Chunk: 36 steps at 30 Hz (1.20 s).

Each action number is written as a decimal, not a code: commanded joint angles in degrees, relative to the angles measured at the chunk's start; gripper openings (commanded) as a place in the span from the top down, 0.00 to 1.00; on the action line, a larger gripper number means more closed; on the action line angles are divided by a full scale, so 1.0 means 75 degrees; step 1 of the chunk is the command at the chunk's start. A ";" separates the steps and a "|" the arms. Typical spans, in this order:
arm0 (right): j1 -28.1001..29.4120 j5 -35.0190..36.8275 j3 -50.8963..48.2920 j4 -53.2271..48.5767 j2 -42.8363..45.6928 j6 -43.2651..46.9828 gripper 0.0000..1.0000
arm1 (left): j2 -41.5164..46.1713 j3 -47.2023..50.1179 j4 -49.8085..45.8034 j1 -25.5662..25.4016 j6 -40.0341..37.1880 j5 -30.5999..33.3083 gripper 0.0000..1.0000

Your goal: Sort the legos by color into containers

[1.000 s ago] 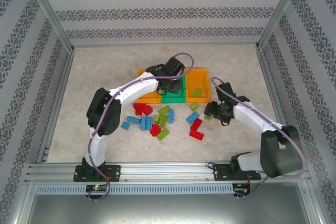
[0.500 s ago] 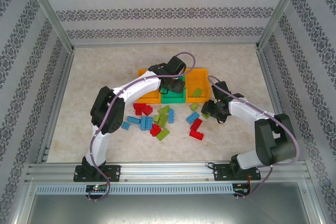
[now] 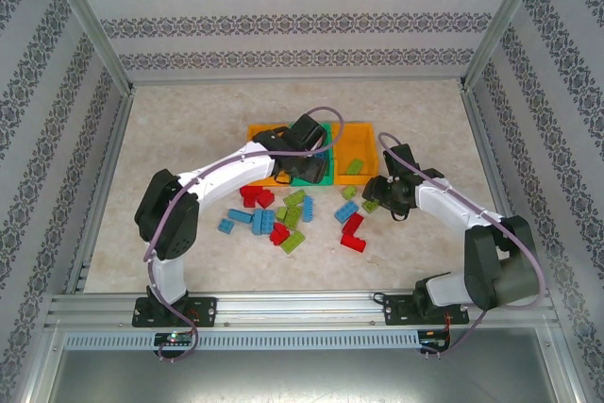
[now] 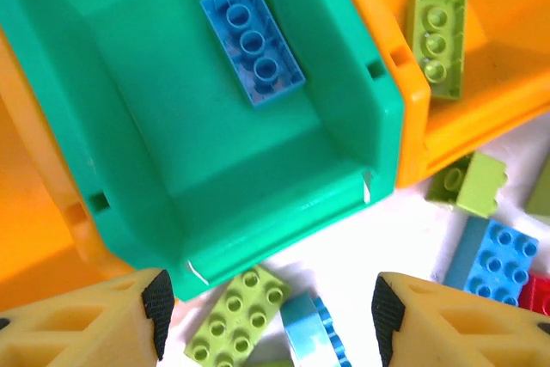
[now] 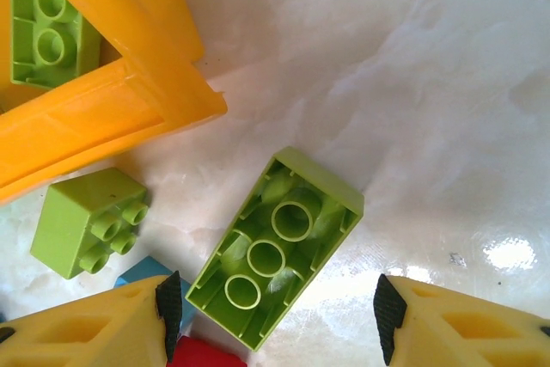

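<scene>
Three joined containers sit mid-table: a green bin (image 4: pixel 344 169) between two orange bins (image 3: pixel 357 143) (image 3: pixel 262 176). A blue brick (image 4: pixel 252 42) lies loose in the green bin. A lime brick (image 4: pixel 438 40) lies in the right orange bin. My left gripper (image 4: pixel 272 315) hangs open and empty over the green bin's near edge, above a lime brick (image 4: pixel 236 315) and a blue brick (image 4: pixel 314 345) on the table. My right gripper (image 5: pixel 275 307) is open, its jaws either side of an upside-down lime brick (image 5: pixel 275 259) and clear of it.
Several loose red (image 3: pixel 255 197), blue (image 3: pixel 241 216) and lime (image 3: pixel 294 200) bricks lie scattered in front of the bins. A small lime brick (image 5: pixel 90 221) and a red brick (image 5: pixel 206 354) sit close to my right gripper. The right orange bin's corner (image 5: pixel 172 100) is just beyond it.
My left gripper has opened over the green bin and drawn back toward its near edge. The right gripper shifted slightly forward over the lime brick.
</scene>
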State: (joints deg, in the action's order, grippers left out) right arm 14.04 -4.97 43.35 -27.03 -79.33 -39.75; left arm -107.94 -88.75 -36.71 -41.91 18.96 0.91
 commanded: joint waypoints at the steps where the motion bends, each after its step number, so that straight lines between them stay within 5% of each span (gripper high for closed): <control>1: 0.0047 0.0071 0.0138 -0.0023 -0.0014 -0.0318 0.36 | 0.0199 0.0450 0.0071 -0.0215 0.0242 0.0110 0.36; 15: 0.0011 0.0133 0.0232 0.0298 -0.1020 -0.0598 0.38 | 0.0656 0.1128 0.0243 -0.0454 0.0366 0.0247 0.36; 27: 0.0031 0.0407 0.0211 -0.0188 -0.0809 -0.0087 0.76 | 0.0892 0.1224 0.0269 -0.0467 0.0236 0.0434 0.36; 36: 0.0423 0.0643 0.1409 -0.0838 0.0269 0.0501 0.78 | 0.0857 0.1308 0.0131 -0.0697 0.0446 0.0301 0.37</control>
State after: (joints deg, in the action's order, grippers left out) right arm 16.38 -2.00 48.64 -31.55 -79.09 -38.96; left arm -103.11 -80.09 -35.14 -45.43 21.04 2.83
